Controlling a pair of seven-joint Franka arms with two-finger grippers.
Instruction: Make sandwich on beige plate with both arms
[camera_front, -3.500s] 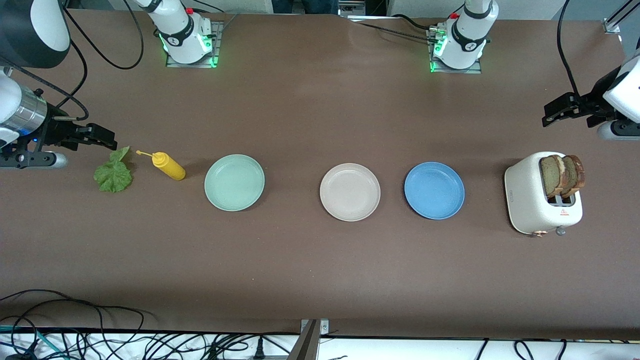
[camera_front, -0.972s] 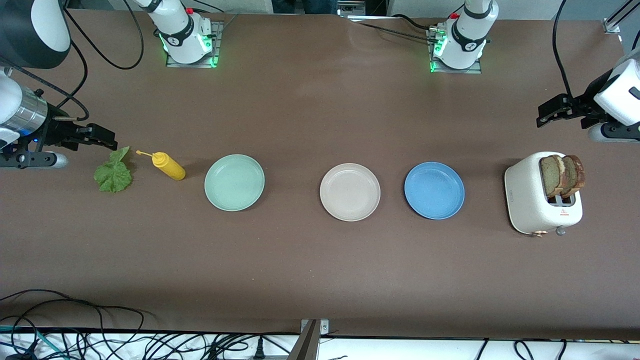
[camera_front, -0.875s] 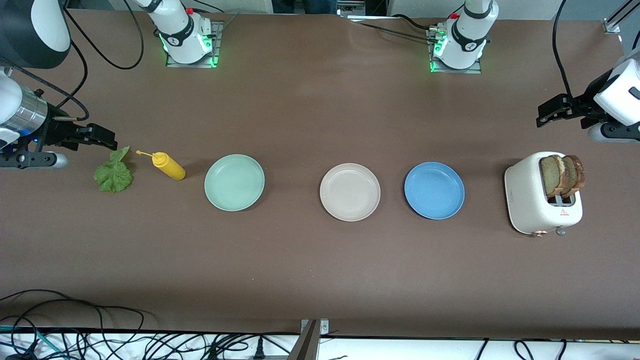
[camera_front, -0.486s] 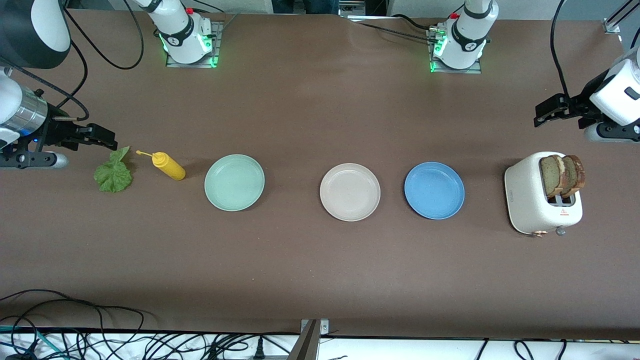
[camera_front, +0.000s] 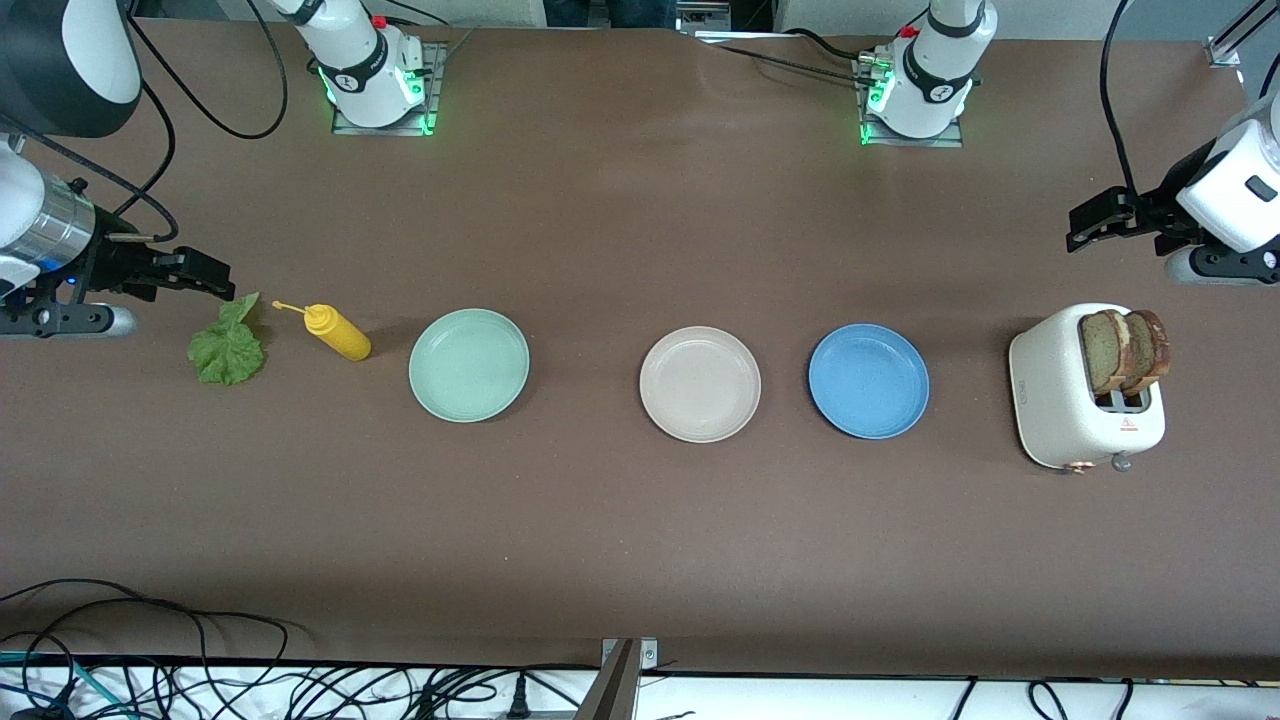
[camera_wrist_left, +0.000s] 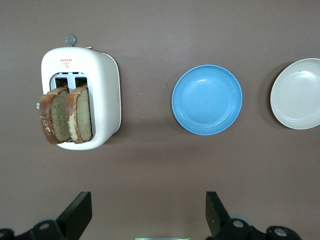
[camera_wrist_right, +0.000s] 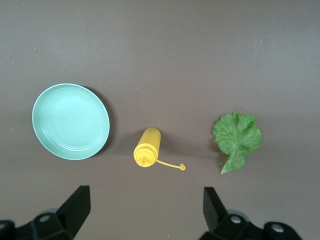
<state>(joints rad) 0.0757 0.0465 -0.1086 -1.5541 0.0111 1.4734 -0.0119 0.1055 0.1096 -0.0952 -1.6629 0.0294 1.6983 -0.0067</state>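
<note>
Front view: right gripper (camera_front: 215, 278) hangs wide open, empty, high above the lettuce leaf (camera_front: 228, 345). Beige plate (camera_front: 700, 384) sits mid-desk, well apart from both grippers. Left gripper (camera_front: 1085, 220) hangs wide open, empty, near the toaster (camera_front: 1060, 410) with 2 bread slices (camera_front: 1125, 350).

Toaster (camera_front: 1060, 400) red triangle mark, caption unreadable.

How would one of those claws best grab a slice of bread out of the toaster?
Probably from straight above. The two bread slices stand on edge in the toaster, their upper halves sticking out of the slots. Pinching one slice's exposed top across its flat faces looks best; the open left gripper is the closer one.
</note>
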